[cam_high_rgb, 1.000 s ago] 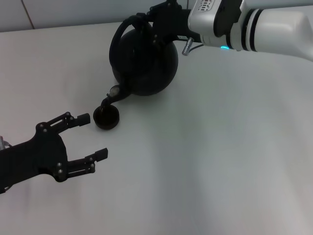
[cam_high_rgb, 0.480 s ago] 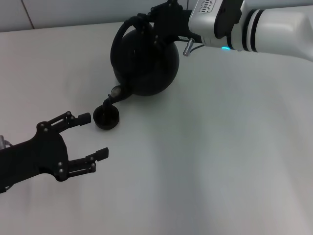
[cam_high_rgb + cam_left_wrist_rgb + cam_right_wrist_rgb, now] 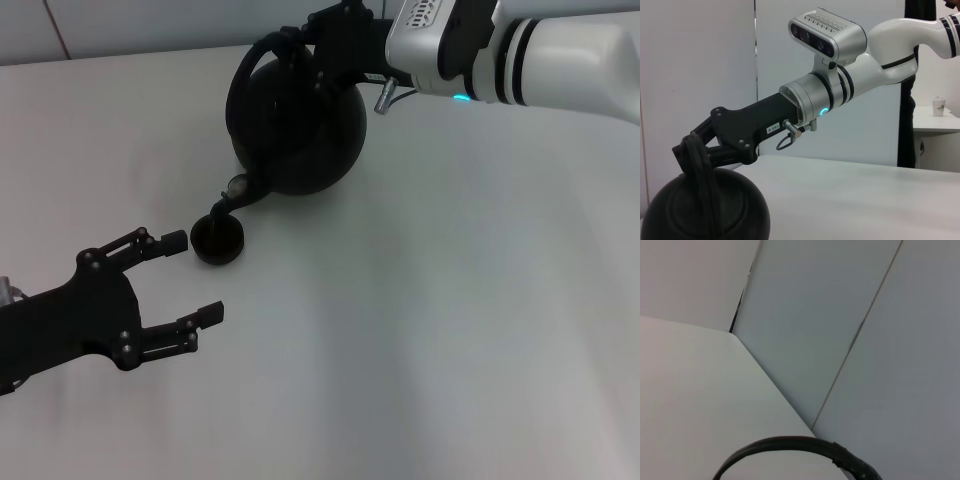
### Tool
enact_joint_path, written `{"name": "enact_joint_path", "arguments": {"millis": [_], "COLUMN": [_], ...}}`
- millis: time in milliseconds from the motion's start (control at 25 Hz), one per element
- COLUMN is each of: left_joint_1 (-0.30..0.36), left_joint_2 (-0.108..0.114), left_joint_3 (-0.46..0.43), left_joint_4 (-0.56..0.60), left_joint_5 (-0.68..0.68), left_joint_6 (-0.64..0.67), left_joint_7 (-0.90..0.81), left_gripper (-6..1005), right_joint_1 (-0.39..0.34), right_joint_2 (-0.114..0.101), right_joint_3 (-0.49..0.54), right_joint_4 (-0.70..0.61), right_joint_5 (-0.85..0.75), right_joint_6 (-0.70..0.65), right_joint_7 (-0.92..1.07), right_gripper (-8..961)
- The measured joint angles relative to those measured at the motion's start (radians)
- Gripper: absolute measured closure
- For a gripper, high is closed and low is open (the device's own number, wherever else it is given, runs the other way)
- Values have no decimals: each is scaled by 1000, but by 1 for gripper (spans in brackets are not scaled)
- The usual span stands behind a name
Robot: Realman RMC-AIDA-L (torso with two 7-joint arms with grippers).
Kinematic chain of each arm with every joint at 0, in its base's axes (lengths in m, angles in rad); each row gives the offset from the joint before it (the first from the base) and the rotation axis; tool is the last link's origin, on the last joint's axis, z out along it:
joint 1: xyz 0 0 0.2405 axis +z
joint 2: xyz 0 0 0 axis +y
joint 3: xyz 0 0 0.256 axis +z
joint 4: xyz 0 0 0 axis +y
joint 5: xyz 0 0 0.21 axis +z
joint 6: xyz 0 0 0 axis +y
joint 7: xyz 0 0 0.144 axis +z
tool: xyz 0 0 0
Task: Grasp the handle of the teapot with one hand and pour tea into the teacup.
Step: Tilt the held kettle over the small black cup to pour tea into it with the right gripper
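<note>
I see my right gripper (image 3: 300, 45), jaws clamped on the arched handle (image 3: 262, 52), tilting the round matte-black teapot (image 3: 298, 125) so its stubby spout meets the small black teacup (image 3: 217, 241) on the white counter (image 3: 450, 300), while my left gripper (image 3: 185, 280) hovers nearby, jaws spread.

matt black teapot (image 3: 296, 125) with thick, rubbery-looking handle (image 3: 262, 52), small matt black teacup (image 3: 217, 240), smooth matt white table (image 3: 450, 300), glossy white plastic shell and brushed silver metal on right arm (image 3: 850, 75), matt black plastic on both grippers.
</note>
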Motion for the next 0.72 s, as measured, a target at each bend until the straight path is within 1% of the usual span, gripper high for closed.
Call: {"name": "enact_joint_path", "arguments": {"millis": [720], "left_joint_1": [0], "left_joint_2": [-4], "left_joint_3": [0], "left_joint_4": [0], "left_joint_5": [0], "left_joint_6": [0], "left_joint_7": [0], "left_gripper": [139], "right_joint_1": [-17], "right_joint_2": [3], "right_joint_3": [-10], "right_joint_4": [-16], "right_joint_5": [5], "right_joint_6": [0], "right_joint_7": [-3], "right_gripper": [828]}}
